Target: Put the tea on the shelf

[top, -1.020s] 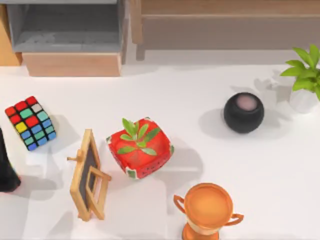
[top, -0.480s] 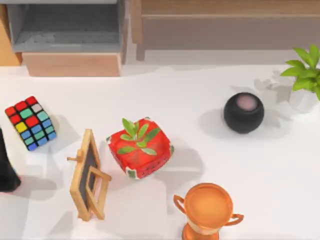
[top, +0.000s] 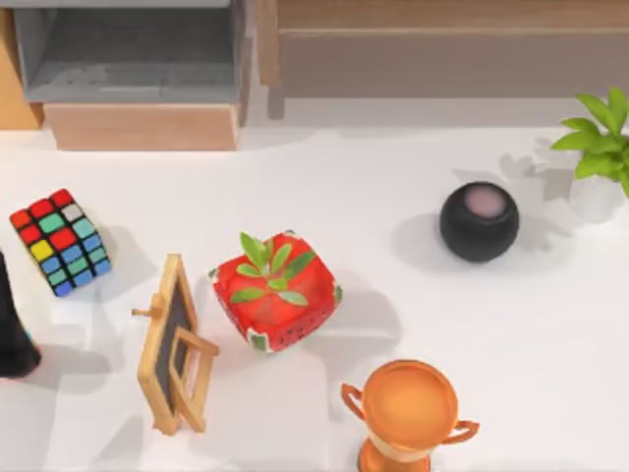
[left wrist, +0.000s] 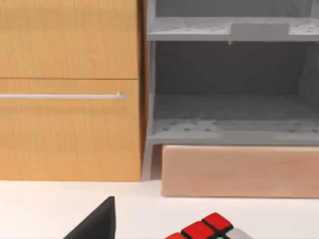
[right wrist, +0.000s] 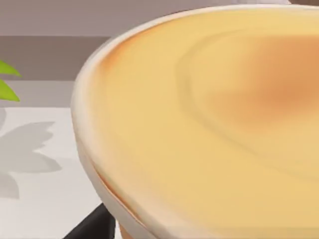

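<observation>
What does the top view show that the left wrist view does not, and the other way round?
Top view adds: the long light-brown wooden shelf board, red box with green leaves on top, black ball-shaped speaker, orange trophy cup, small wooden easel, green potted plant.
Left wrist view adds: thin metal handle bar on an orange-brown cabinet front.
Both: multicoloured puzzle cube, grey-lined wooden cubby, white table.

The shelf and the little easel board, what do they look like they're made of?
The shelf looks like light matte wood over a duller grey-brown panel. The easel board seems pale wood framing a dark slate-like face, though rendering leaves that open.
</observation>
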